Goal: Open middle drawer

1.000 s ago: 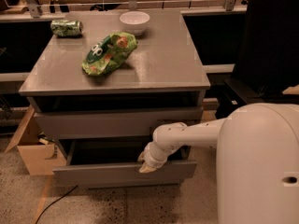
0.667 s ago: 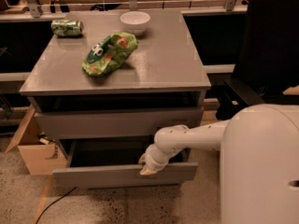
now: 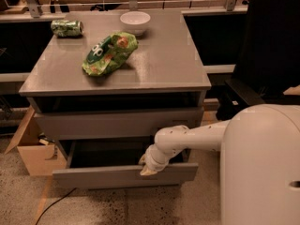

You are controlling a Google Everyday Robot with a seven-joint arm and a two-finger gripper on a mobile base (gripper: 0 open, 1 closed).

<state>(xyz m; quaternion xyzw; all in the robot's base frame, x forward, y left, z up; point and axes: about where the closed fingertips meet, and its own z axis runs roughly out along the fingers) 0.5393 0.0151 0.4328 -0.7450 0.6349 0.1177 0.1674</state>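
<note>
The middle drawer (image 3: pixel 93 177) is a wide grey drawer with a flat front and no handle. It stands pulled partly out of the grey cabinet (image 3: pixel 154 64), and its dark interior shows behind the front panel. My gripper (image 3: pixel 145 168) sits at the end of my white arm, at the top edge of that front panel, right of its middle and touching it. Above it a shut grey drawer front (image 3: pixel 117 124) sits under a dark recess. Anything below the open drawer is hidden.
On the cabinet top lie a green chip bag (image 3: pixel 110 54), a green can (image 3: pixel 66 28) and a white bowl (image 3: pixel 135 20). A cardboard box (image 3: pixel 35 156) stands at the left on the floor. A black chair (image 3: pixel 267 55) is at the right, behind my white body (image 3: pixel 262 168).
The gripper and the drawer front have stayed almost where they were. The things on top have not moved.
</note>
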